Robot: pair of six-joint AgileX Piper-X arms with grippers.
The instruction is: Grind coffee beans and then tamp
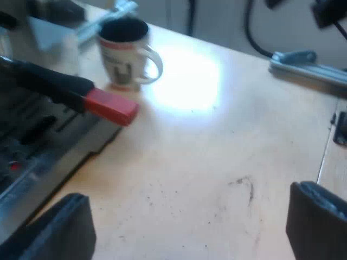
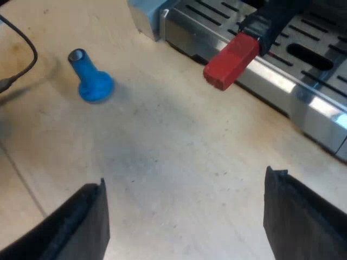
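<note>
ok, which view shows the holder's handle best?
Left wrist view: the handle runs from dark shaft to red end, near the mug. Right wrist view catches the red end and a short dark stub over the machine's drip tray.

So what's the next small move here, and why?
Probably ease the right end effector toward the dark, red-ended handle and close on it. That end effector and the left end effector are open and empty, the handle juts from the silver espresso machine's front, and the blue knob-shaped tamper stands untouched on the light wooden table.
</note>
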